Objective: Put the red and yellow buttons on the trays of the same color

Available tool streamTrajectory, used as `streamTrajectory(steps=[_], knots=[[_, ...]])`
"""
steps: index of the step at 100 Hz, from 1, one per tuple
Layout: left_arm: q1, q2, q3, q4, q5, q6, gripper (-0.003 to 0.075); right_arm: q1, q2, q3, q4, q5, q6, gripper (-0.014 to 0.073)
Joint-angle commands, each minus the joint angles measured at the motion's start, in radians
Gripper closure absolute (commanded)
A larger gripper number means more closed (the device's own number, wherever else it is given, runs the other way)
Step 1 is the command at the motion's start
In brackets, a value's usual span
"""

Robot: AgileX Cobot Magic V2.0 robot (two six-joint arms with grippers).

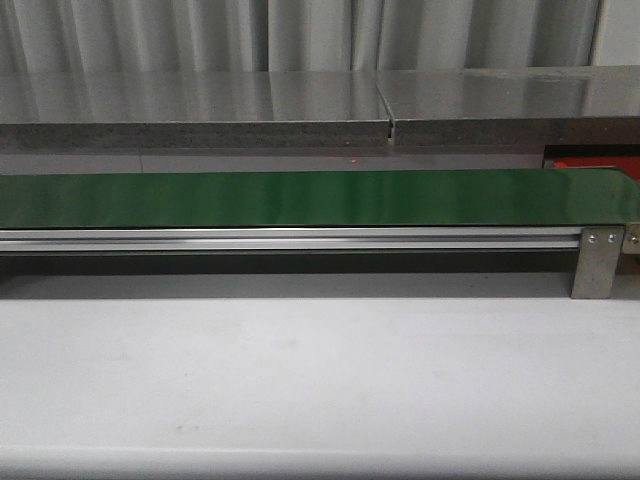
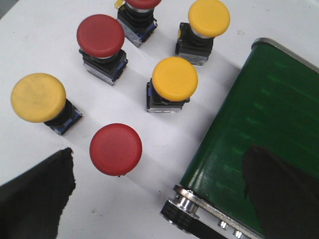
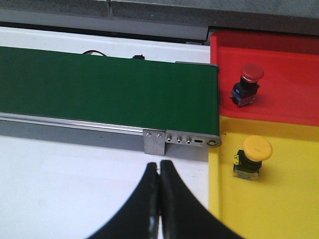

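Observation:
In the left wrist view several buttons stand on the white table: red ones (image 2: 115, 149) (image 2: 100, 36) (image 2: 142, 4) and yellow ones (image 2: 38, 97) (image 2: 174, 78) (image 2: 209, 17). My left gripper (image 2: 159, 194) is open and empty above them, with the nearest red button just ahead between its fingers (image 2: 35, 199). In the right wrist view a red tray (image 3: 289, 59) holds one red button (image 3: 247, 82), and a yellow tray (image 3: 284, 209) beside it holds one yellow button (image 3: 254, 154). My right gripper (image 3: 159, 167) is shut and empty over the white table, beside the yellow tray.
The long green belt (image 1: 300, 197) crosses the table on a metal rail. Its end roller (image 2: 182, 211) lies near my left gripper, and its other end (image 3: 199, 99) meets the trays. A sliver of the red tray (image 1: 595, 165) shows at the far right behind the belt.

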Motion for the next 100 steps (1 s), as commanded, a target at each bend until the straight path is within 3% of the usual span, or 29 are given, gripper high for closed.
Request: streamTrajectory(steps=[1,45,100], knots=[[0.003,-0.014,-0.041,-0.003,-0.033,0.001,0.0083,-0.001,-0.004,-0.023,0.012,-0.071,-0.008,0.0711],[0.08,0.086,-0.044,0.002,-0.052,-0.001,0.0083,-0.001,-0.004,-0.023,0.012,-0.071,-0.008,0.0711],[0.074,0.169,-0.092,-0.023,-0.086,0.003,0.0083,-0.001,-0.004,-0.023,0.012,-0.07,-0.008,0.0711]])
